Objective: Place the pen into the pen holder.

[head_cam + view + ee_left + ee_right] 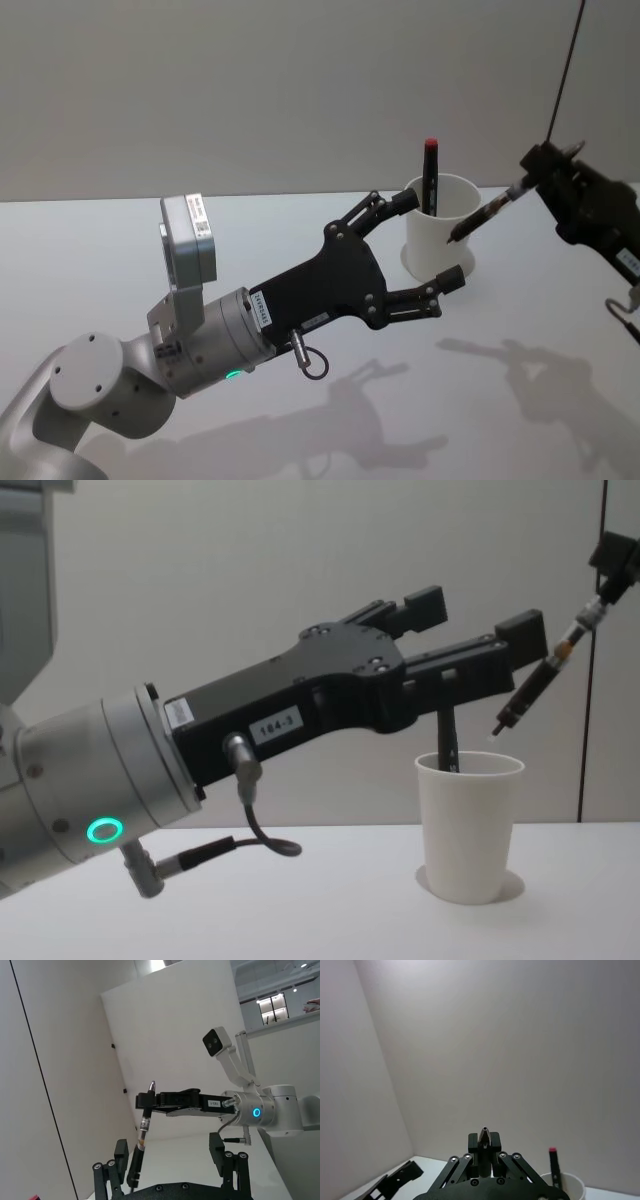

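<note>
Left claw [430,241] reaches forward over the white surface [120,260], its two black fingers spread wide with nothing between them. In the head view its upper fingertip sits just beside the rim of the pen holder [440,240] and the lower fingertip lies near the cup's base; whether either pad touches the cup cannot be told. From the chest view the same claw [475,640] hangs above and slightly to the robot's left of the pen holder [468,825], which stands upright on the surface [300,900].

Inside the cup a pen with a red cap [429,178] already stands, leaning against the rim with its red end up.

Just past the cup on the robot's right, the right claw [535,175] is held in the air, higher than the rim, fingers pinched on a second pen [485,214]. That dark pen slants down with its tip toward the cup mouth, close to the rim but not inside it. In the chest view the pen [535,690] hangs tilted, tip just above and beyond the cup's edge.
</note>
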Robot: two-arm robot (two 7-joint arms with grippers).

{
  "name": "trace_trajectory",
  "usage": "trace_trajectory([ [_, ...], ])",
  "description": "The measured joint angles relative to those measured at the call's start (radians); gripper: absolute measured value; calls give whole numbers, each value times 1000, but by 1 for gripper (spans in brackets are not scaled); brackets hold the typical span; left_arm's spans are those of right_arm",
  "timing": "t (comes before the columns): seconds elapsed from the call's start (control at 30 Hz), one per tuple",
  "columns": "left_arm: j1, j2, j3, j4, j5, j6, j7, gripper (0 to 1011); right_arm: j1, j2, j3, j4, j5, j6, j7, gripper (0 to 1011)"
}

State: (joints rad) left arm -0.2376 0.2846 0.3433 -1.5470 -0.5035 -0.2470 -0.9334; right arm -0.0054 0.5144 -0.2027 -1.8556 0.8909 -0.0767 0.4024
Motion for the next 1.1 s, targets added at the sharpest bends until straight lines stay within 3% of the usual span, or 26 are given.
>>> trace_trajectory([
  [0.27, 0, 0, 0, 0, 0, 0, 0, 1001, 28, -14, -2, 3, -144, -42, -64, 128],
  [0.3, 0, 0, 0, 0, 0, 0, 0, 1001, 28, -14, -2, 3, -144, -42, -64, 129],
  [0.57, 0, 0, 0, 0, 0, 0, 0, 1001, 71, -50, -19, 19, -327, -69, -129, 129],
  [0.6, 0, 0, 0, 0, 0, 0, 0, 1001, 71, -50, -19, 19, -327, -69, -129, 129],
  [0.8, 0, 0, 0, 0, 0, 0, 0, 1001, 108, -84, -35, 38, -463, -71, -176, 129],
  [1.1, 0, 0, 0, 0, 0, 0, 0, 1001, 157, -133, -53, 82, -593, -53, -222, 129],
])
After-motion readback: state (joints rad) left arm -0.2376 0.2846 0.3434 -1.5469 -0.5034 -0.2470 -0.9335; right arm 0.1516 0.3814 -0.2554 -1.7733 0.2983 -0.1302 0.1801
